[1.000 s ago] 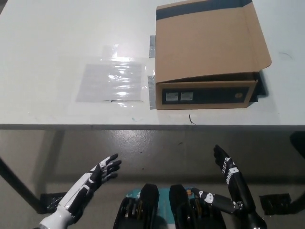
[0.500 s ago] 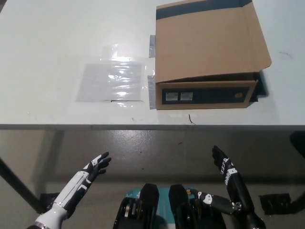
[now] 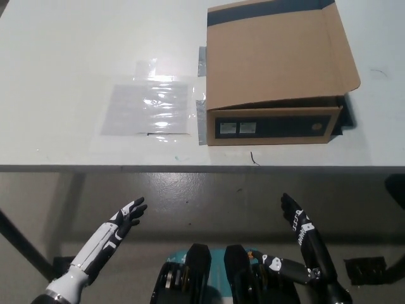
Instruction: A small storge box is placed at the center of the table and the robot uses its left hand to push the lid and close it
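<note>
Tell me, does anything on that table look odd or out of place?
Slightly. The cardboard box sits right of the table's middle, its lid resting a little raised at the front. A clear plastic sheet lies flat beside it. Nothing is spilled or damaged.

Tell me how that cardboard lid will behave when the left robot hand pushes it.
The lid looks like thin cardboard, so it will probably flex and feel light. It seems to rest nearly shut on the box, so little resistance is likely. The box might slide across the smooth table.
</note>
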Available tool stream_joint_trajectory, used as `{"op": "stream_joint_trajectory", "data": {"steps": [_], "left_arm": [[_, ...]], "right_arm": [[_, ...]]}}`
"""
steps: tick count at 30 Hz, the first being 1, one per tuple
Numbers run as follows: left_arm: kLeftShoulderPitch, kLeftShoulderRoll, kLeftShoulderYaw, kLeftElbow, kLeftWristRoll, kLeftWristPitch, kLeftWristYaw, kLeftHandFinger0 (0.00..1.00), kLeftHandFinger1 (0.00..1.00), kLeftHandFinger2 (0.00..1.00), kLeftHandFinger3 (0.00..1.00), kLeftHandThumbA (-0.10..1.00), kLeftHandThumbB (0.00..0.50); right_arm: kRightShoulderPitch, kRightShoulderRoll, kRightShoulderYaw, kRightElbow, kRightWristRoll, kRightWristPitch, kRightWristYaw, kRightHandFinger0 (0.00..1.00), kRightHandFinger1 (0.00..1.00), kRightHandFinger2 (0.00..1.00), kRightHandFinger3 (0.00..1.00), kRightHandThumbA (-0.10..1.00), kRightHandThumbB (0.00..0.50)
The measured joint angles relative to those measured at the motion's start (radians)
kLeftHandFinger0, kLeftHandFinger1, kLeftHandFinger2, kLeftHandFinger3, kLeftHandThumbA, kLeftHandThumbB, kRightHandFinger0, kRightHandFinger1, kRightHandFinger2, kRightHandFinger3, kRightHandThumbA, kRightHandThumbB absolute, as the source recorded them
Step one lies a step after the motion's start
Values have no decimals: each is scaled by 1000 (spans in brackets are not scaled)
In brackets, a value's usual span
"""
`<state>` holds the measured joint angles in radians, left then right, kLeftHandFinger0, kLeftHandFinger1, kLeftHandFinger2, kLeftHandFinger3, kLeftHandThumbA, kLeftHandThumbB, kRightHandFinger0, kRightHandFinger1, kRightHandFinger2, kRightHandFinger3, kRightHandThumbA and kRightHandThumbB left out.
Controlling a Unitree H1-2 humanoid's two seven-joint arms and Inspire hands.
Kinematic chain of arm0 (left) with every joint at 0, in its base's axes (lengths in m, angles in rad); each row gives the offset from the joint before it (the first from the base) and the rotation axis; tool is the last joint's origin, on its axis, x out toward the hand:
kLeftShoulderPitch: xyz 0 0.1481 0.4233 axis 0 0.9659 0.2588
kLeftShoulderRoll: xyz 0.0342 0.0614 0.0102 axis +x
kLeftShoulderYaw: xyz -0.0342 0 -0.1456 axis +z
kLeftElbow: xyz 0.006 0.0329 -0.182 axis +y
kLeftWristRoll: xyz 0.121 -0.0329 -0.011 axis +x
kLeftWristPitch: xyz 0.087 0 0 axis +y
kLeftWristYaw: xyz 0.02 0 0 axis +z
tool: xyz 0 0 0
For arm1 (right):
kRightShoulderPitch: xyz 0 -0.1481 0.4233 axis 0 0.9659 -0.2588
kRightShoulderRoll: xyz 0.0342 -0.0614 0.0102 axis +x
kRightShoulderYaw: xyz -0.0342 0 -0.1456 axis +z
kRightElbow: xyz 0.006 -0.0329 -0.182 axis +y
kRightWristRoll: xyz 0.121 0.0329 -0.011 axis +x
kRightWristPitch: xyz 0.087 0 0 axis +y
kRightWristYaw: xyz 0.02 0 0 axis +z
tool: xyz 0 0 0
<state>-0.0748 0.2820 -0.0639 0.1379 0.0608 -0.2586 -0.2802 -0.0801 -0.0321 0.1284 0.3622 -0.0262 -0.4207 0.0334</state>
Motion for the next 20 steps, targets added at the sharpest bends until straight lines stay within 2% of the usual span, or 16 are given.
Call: {"op": "stream_joint_trajectory", "data": {"steps": [9, 14, 16, 20], "left_arm": [[-2, -1, 5, -5, 2, 3, 0, 1000, 1000, 1000, 1000, 1000, 321], [0, -8, 7, -8, 7, 4, 0, 1000, 1000, 1000, 1000, 1000, 244], [4, -11, 8, -10, 10, 5, 0, 1000, 1000, 1000, 1000, 1000, 266], [14, -14, 14, -15, 14, 6, 0, 1000, 1000, 1000, 1000, 1000, 251]], "right_arm": [[-4, -4, 4, 1, -7, 0, 0, 1000, 1000, 1000, 1000, 1000, 352], [-4, -10, 7, 1, -12, 0, 0, 1000, 1000, 1000, 1000, 1000, 346], [-3, -10, 7, 1, -12, 0, 2, 1000, 1000, 1000, 1000, 1000, 339], [-2, -10, 10, 1, -14, 0, 2, 1000, 1000, 1000, 1000, 1000, 341]]}}
